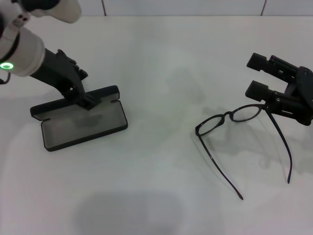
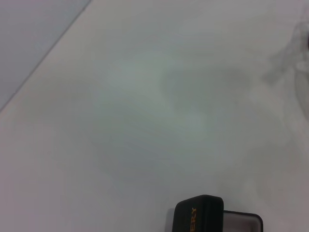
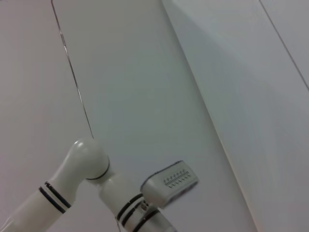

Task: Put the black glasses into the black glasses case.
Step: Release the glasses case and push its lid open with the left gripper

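The black glasses case lies open at the left of the table, grey lining up, its lid raised behind. My left gripper is above the lid's rim and is open. The lid's orange lettering shows close up in the left wrist view. The black glasses are at the right, temple arms unfolded towards me. My right gripper is open, its lower finger next to the frame's right end. No temple arm shows in the right wrist view.
The white table meets a pale wall at the back. My left arm's white links show far off in the right wrist view. A dark shadow lies on the table near its front edge.
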